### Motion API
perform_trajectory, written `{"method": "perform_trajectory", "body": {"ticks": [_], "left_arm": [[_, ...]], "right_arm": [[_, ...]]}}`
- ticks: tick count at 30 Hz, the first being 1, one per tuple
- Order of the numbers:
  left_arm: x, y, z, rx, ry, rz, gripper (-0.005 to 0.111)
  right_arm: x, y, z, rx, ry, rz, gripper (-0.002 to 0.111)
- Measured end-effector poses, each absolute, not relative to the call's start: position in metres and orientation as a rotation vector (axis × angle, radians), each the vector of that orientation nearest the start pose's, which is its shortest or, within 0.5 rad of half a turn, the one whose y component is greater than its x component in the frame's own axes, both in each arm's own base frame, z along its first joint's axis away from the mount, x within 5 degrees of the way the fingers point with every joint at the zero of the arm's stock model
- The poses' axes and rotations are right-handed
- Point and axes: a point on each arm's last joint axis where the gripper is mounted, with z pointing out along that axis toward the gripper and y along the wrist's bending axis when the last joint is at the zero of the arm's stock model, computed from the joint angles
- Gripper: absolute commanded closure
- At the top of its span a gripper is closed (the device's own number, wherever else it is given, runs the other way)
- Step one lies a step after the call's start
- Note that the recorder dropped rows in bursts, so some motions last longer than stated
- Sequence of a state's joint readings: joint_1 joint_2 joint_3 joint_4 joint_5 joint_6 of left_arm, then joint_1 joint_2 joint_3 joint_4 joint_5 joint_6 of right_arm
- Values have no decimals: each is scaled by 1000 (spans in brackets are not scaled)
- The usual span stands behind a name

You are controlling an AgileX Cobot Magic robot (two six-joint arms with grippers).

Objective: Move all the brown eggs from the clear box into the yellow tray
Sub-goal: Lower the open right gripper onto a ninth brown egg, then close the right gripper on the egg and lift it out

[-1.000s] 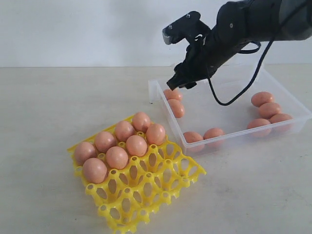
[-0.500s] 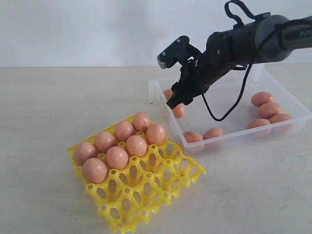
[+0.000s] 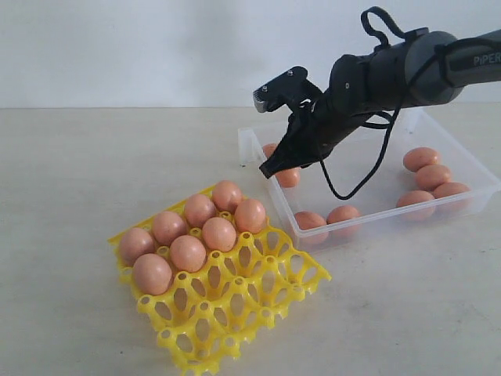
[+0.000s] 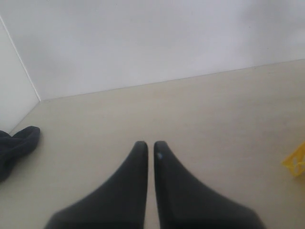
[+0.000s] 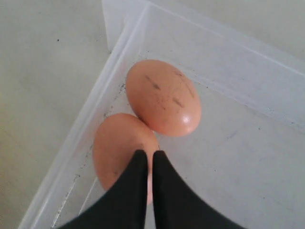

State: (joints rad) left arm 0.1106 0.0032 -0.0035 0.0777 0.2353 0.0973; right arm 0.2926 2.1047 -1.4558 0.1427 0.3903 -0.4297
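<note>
Translucent plastic walls of the clear box (image 3: 376, 222) surround your right end effector (image 3: 271, 169). It is down in one corner with its jaws clenched together and nothing between them. Two brown eggs (image 5: 163, 98) lie touching each other right at its tips, tucked against the corner walls. In the right wrist view the closed fingertips (image 5: 138, 162) overlap the nearer egg, but you cannot tell whether they touch it. Two more eggs sit against the box wall on the camera side of the end effector, and four cluster at the far end of the box, well apart from it.

Outside that corner, near the end effector, the yellow tray (image 3: 258, 291) rests on the table (image 3: 78, 157). It holds eight eggs packed into the cups on one side, and the remaining cups are open.

Your left end effector (image 4: 149, 144) is clenched too and empty. It points at bare table, with only a corner of the tray at the edge of its wrist view.
</note>
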Motion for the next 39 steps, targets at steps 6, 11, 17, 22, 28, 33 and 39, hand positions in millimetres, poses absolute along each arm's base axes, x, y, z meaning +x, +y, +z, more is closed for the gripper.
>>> {"method": "perform_trajectory", "body": {"ticks": [6,11,17,22,28,33,39], "left_arm": [[55,8,193,40,1723,225,103],[55,8,193,40,1723,225,103],[55,8,193,40,1723,225,103],[55,8,193,40,1723,225,103],[55,8,193,40,1723,225,103],[55,8,193,40,1723,225,103],[55,8,193,40,1723,225,103]], "right_arm": [[433,135,158,-769,2394,57,106],[433,135,158,-781,2395,51,105],[433,136,163,-814,2446,65,79],[438,138,176,-823,2443,68,63],[442,140,186,-808,2426,72,63],[442,140,169,-829,2491,81,63],[444,141,150,-835,2520,81,63]]}}
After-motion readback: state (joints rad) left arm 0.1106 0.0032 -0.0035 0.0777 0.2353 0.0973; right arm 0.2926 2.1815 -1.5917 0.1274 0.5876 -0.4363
